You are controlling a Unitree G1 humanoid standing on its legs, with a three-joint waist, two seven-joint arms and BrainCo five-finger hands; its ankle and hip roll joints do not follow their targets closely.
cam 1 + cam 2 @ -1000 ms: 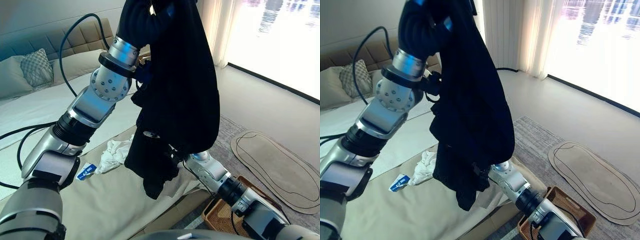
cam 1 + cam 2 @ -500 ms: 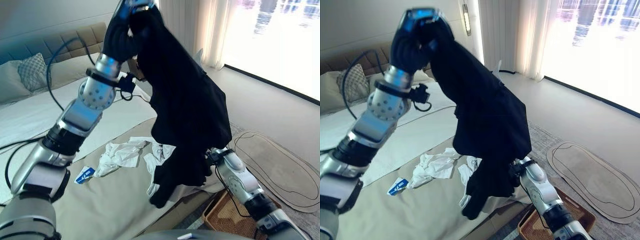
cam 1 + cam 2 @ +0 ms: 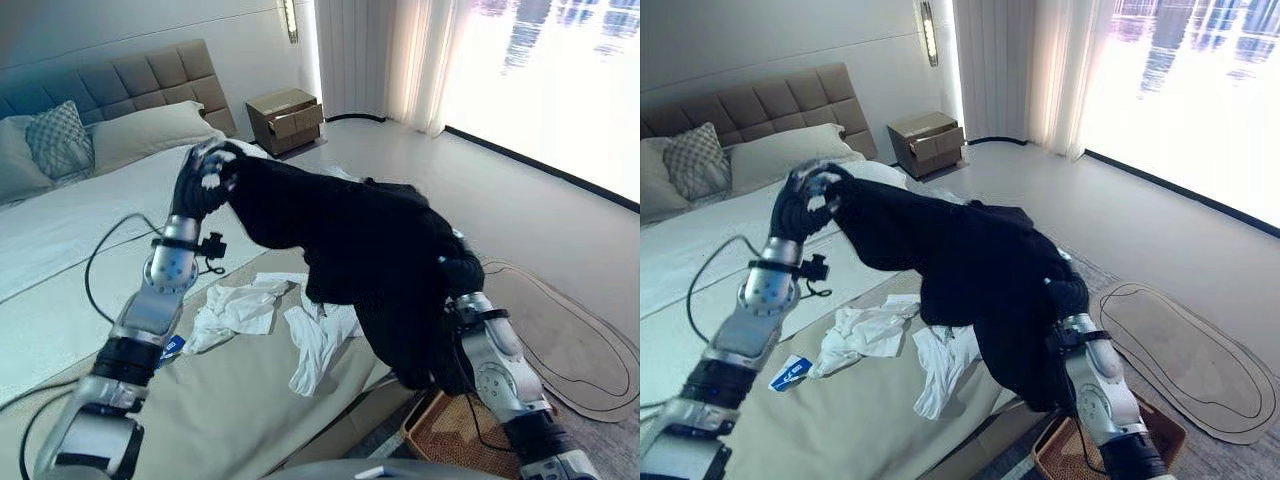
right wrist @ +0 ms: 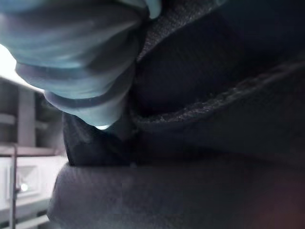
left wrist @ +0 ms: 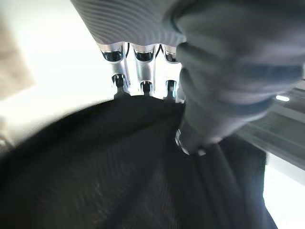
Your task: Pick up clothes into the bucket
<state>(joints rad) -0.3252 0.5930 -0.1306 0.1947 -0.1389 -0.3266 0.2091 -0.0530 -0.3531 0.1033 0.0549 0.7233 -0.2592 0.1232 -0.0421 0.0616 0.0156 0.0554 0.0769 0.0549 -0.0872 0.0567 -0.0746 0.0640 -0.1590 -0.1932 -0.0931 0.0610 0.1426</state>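
Black garment (image 3: 360,240) stretched between hands | left hand (image 3: 203,180) clutches one end | right hand (image 3: 455,268) grips the other

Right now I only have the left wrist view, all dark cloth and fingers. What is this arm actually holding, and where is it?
Observer: The left hand is shut on one end of a black garment, held up above the bed.
Operator: Is the other end hanging free?
Observer: No, the right hand grips it; those fingers are closed on the cloth.
Operator: Where is the bucket?
Observer: A wicker basket stands on the floor by the bed's edge, under the right forearm, and the garment's low end hangs just above it.
Operator: Anything left to pick up?
Observer: Yes, white clothes lie crumpled on the bed, under the garment.
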